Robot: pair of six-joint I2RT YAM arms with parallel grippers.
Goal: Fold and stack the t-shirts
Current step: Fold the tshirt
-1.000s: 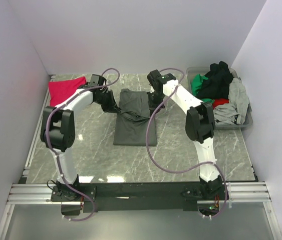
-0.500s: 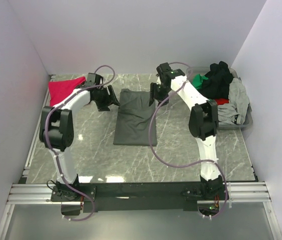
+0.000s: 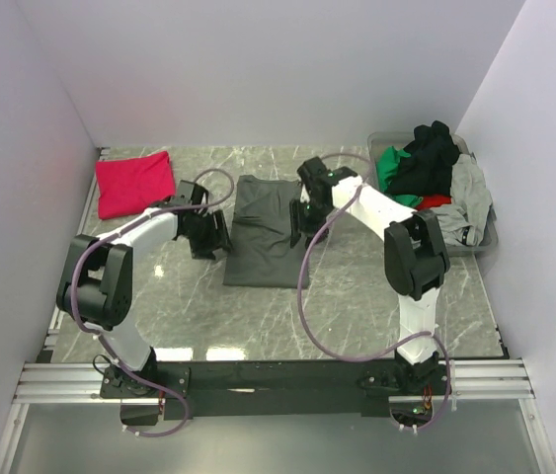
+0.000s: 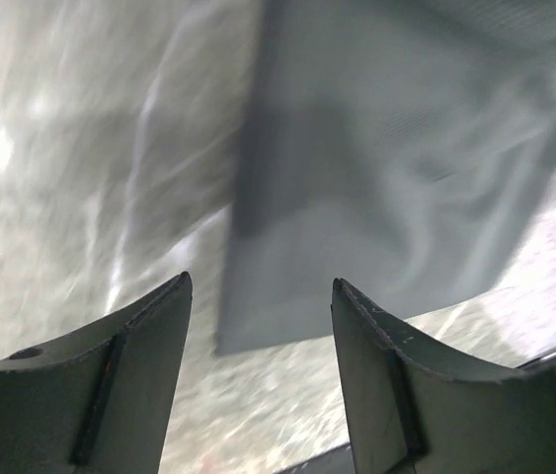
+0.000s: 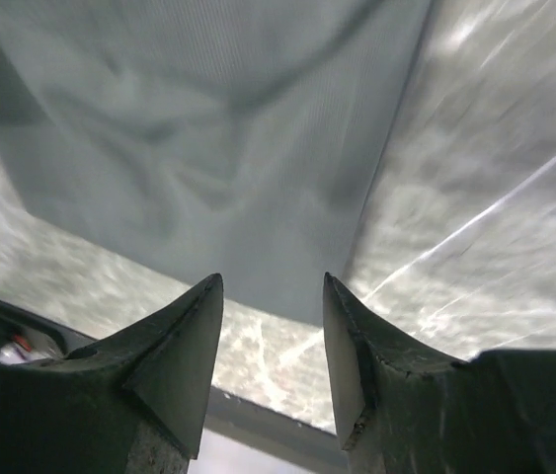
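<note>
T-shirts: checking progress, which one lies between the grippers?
The dark grey t-shirt, spread mid-table; the red t-shirt lies folded at the far left.

No text, label, brand or number can be read on anything.

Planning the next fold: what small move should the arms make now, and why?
Probably lower the left gripper and right gripper onto the near corners of the dark grey shirt and pinch: both are open, and each corner shows just ahead between its fingers.
</note>
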